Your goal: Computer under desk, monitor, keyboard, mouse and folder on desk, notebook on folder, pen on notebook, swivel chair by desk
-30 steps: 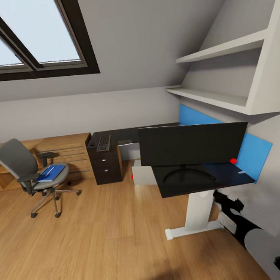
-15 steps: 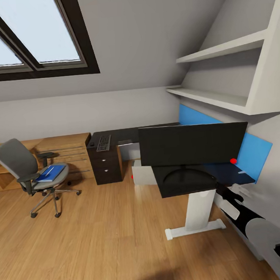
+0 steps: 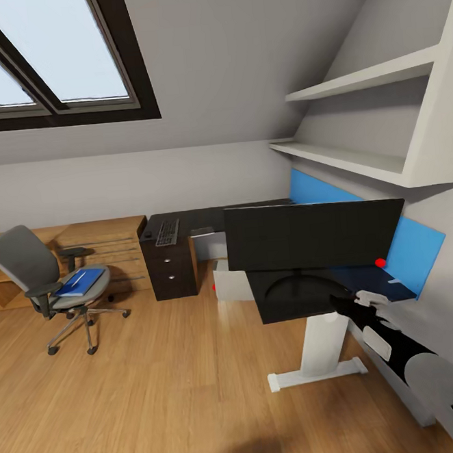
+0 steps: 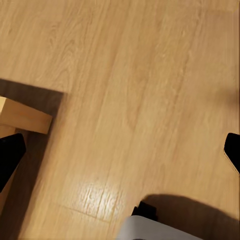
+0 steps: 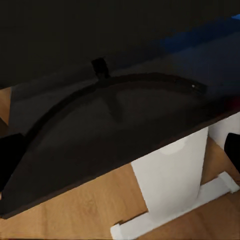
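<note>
Sloped attic walls and a skylight frame the bedroom. At 3 o'clock in the head view the monitor (image 3: 314, 234) stands on the desk bench (image 3: 369, 286), with the computer (image 3: 230, 279) on the floor at its far end. At 9 o'clock the swivel chair (image 3: 49, 283) carries the blue folder (image 3: 77, 283); the keyboard (image 3: 167, 231) lies on the black drawer cabinet (image 3: 170, 267). The right end effector (image 3: 353, 302) reaches at the bench's near edge; I cannot tell its grip, though the fingertips at the right wrist view's edges stand apart with nothing between. The left end effector (image 4: 120, 150) hangs released over bare floor. Probably the step is adjusting the monitor; next, fetching the keyboard requires driving toward the cabinet.
</note>
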Robot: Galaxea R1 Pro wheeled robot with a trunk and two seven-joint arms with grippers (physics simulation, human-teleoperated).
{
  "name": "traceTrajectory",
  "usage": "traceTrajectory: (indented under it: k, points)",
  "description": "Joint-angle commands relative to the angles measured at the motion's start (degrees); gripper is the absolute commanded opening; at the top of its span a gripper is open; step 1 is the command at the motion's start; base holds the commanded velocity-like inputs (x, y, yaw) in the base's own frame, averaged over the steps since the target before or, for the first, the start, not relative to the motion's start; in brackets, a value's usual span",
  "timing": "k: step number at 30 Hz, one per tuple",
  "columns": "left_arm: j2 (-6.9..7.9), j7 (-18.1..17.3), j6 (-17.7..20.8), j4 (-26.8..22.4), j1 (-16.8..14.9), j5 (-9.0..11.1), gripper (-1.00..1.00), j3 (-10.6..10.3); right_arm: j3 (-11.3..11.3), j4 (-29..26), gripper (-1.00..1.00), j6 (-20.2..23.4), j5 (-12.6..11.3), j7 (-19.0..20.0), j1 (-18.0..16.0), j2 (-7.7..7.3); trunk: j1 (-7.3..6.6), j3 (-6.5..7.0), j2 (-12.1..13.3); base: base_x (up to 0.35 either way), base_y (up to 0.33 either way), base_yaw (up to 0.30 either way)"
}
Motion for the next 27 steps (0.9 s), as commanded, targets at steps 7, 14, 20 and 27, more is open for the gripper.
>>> traceTrajectory:
  k: [7,14,20,27]
  points:
    - [-0.12,0.2,-0.4,0.0,0.0,0.4,1.0,-0.6,0.9,0.0,1.0,-2.0,3.0,1.1,0.0,3.41,0.06,-0.13,-0.1,0.118,0.0,0.0]
    - [-0.16,0.1,-0.5,0.0,0.0,0.4,1.0,-0.6,1.4,0.1,1.0,-6.0,11.9,0.7,0.2,9.16,0.06,-0.13,-0.1,0.157,0.0,0.0]
    - [-0.16,0.1,-0.5,0.0,0.0,0.4,1.0,-0.7,1.6,0.0,1.0,-6.6,14.2,-0.6,0.2,13.28,0.06,-0.13,-0.1,0.105,0.0,0.0]
    - [-0.16,0.1,-0.5,0.0,0.0,0.3,1.0,-0.7,2.6,-2.5,1.0,-6.1,14.8,-6.5,0.2,18.03,0.06,-0.13,-0.1,0.015,0.0,0.0]
